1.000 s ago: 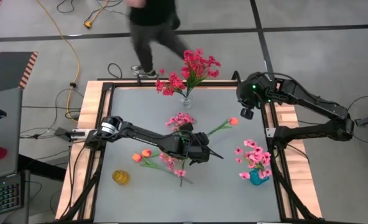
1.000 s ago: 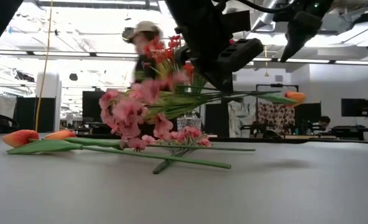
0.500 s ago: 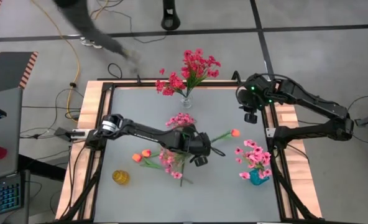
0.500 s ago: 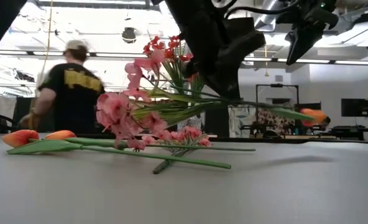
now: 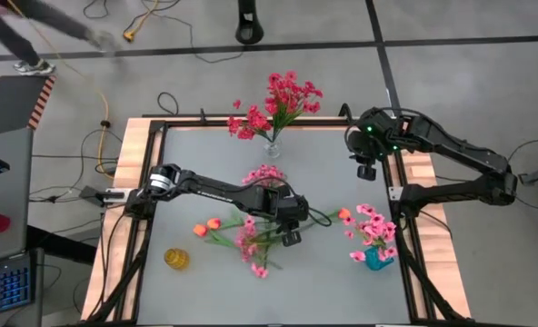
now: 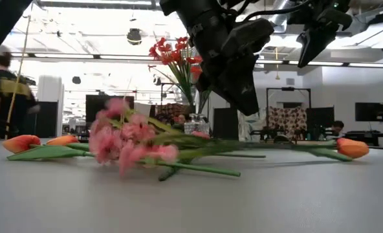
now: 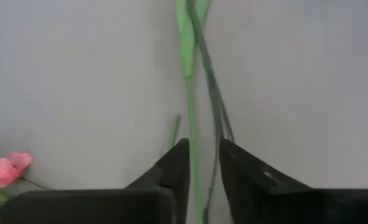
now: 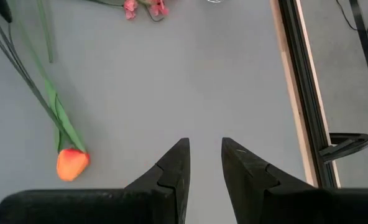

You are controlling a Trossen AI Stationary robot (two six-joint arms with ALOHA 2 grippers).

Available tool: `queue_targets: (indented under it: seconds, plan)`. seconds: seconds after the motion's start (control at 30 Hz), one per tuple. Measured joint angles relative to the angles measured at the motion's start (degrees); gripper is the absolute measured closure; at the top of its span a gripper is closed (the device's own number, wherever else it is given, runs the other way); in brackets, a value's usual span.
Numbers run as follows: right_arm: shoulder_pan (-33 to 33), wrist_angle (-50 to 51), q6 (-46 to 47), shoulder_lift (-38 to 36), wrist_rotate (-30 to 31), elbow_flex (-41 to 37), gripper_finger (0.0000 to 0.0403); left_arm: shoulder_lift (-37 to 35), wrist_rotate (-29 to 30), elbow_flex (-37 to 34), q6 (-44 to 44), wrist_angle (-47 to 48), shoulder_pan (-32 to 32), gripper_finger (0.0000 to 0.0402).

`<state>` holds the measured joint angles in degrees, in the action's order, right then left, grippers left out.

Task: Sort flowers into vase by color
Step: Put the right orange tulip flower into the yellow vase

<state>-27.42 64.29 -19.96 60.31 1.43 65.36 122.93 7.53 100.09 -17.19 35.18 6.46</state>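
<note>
The left end effector point(image 5: 293, 221) hovers low over the middle of the table point(image 5: 342, 291), its fingers point(image 7: 174, 171) parted by a narrow gap with thin green stems point(image 7: 190, 93) lying below it; they do not pinch the stems. The right end effector point(image 5: 364, 169) waits at the table's two o'clock edge, fingers slightly apart, holding nothing. The magenta-red flowers point(image 5: 278, 104) stand in a clear vase point(image 5: 272, 148) at twelve o'clock. Pink flowers point(image 5: 371, 227) fill a teal vase point(image 5: 375, 260) at four o'clock. A loose pink spray point(image 5: 251, 245) lies at centre, orange buds point(image 5: 205, 226) at its nine o'clock, another orange bud point(image 5: 344, 214) at three. A yellow vase point(image 5: 176, 259) sits at eight o'clock.
</note>
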Motion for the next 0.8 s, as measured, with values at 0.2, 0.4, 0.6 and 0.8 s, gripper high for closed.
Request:
queue_targets:
  seconds: [0.2, 0.4, 0.6, 0.8]
  plan:
    - [0.0, 0.0, 0.0, 0.0, 0.0, 0.0, 0.0285, 0.0, -0.1, 0.0, 1.6, 0.6, 0.0, 0.0284]
    - [0.0, 0.0, 0.0, 0.0, 0.0, 0.0, 0.0285, 0.1, -0.7, -3.0, 1.7, 1.1, 0.3, 0.0279]
    - [0.0, 0.0, 0.0, 0.0, 0.1, 0.0, 0.0285, 0.1, -0.6, -6.5, -0.1, -5.2, 0.2, 0.0284]
    - [0.0, 0.0, 0.0, 0.0, 0.1, 0.0, 0.0285, 0.1, 1.3, -6.6, 0.3, -8.7, 0.3, 0.0285]
